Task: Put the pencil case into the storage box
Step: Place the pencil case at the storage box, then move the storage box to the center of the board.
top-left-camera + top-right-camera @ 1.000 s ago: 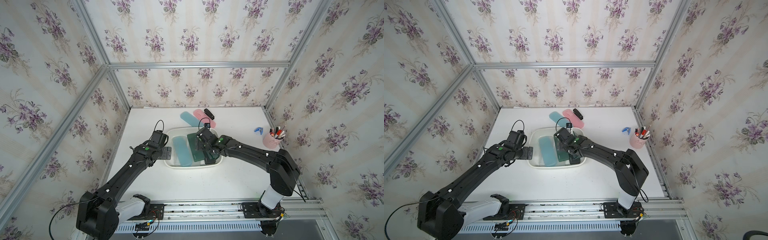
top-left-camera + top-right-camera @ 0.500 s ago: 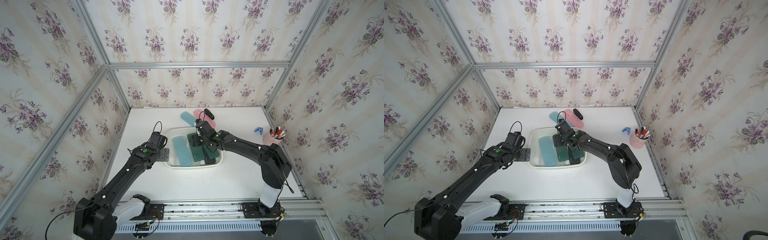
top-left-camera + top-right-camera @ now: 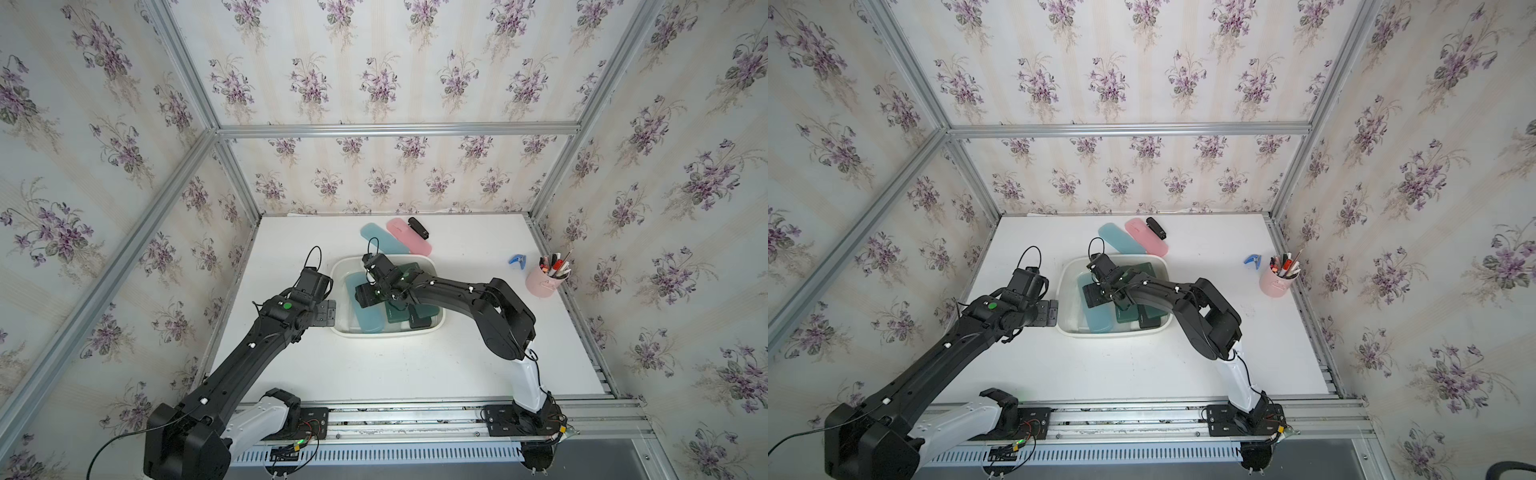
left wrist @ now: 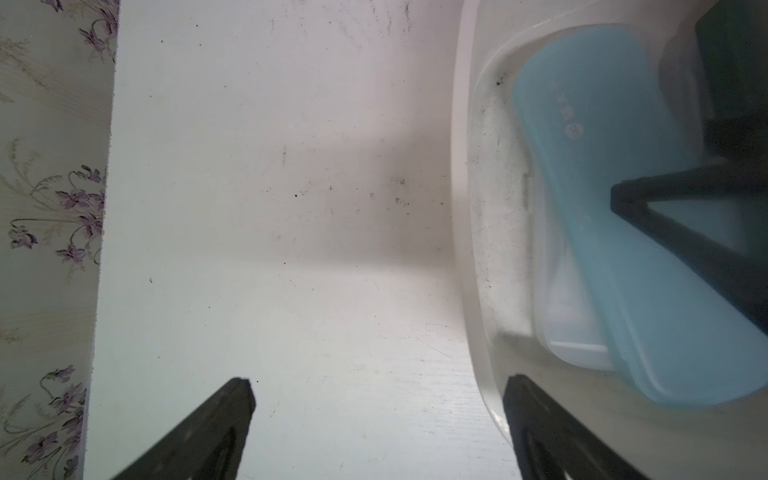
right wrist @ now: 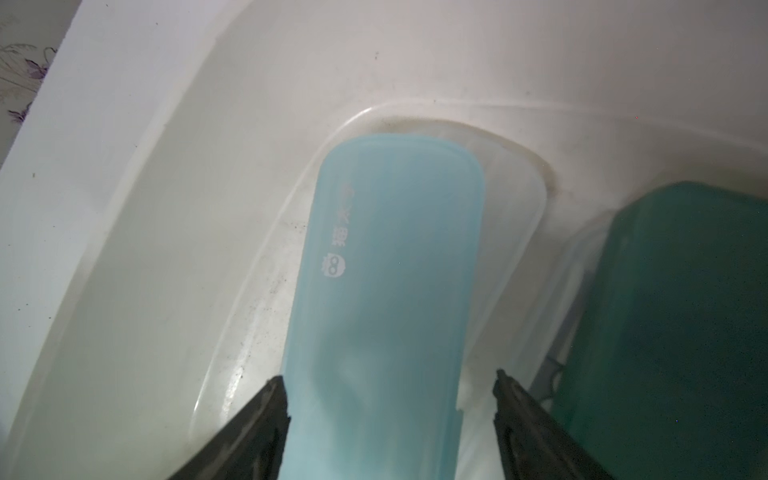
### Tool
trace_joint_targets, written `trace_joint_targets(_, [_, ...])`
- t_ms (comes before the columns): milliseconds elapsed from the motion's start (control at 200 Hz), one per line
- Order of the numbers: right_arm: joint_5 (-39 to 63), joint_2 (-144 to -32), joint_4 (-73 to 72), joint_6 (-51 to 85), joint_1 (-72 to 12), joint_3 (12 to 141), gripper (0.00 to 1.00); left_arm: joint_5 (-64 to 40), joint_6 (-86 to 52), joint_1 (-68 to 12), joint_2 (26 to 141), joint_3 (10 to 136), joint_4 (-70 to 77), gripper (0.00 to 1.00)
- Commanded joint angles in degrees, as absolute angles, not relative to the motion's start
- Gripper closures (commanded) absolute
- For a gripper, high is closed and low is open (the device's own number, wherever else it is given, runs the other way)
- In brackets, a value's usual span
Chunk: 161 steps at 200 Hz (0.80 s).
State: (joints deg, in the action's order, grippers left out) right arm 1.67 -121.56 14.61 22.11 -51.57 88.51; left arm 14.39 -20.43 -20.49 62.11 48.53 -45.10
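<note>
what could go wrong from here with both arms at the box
1. The right gripper has its jaws either side of the blue case in the box; lifting while pinched could drag it out.
2. The left gripper, jaws open, sits against the box rim; a sideways move might shove the box.
3. The pink case lies beside a black object; grabbing it may knock that.

Robot lab test cell, not a lived-in room: floral wallpaper (image 3: 374, 83) covers flat panels set in an aluminium extrusion frame (image 3: 395, 129). A black left arm (image 3: 257, 345) and right arm (image 3: 457, 286) are bolted to a slotted rail (image 3: 415, 415) with exposed wiring (image 3: 297, 446), at the front of a white tabletop (image 3: 374, 365). Staged stationery props include a storage box (image 3: 386, 333) and a pink pen cup (image 3: 542, 284).
</note>
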Motion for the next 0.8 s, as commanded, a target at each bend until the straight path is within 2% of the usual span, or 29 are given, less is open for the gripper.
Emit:
trace_joint_targets(0, [-1.85, -122.64, 16.42, 23.20, -51.52, 89.42, 0.19, 14.80, -20.95, -20.43, 61.80, 48.25, -44.67, 0.01])
trace_joint_targets(365, [-4.59, -120.22, 16.97, 23.35, -51.53, 89.72, 0.18, 14.80, -21.03, -20.47, 61.36, 47.64, -44.56, 0.01])
trace_joint_targets(510, [-6.60, -114.52, 16.74, 22.64, -50.97, 87.61, 0.16, 15.48, -20.92, -20.44, 60.95, 48.99, -45.17, 0.01])
trace_joint_targets(674, [-8.24, -107.63, 19.14, 20.35, -44.59, 86.16, 0.15, 16.39, -19.89, -20.30, 64.64, 54.48, -45.48, 0.01])
trace_joint_targets(799, [-7.18, -106.81, 19.37, 17.25, -38.08, 86.05, 0.14, 16.86, -18.84, -20.15, 71.57, 61.12, -44.61, 0.01])
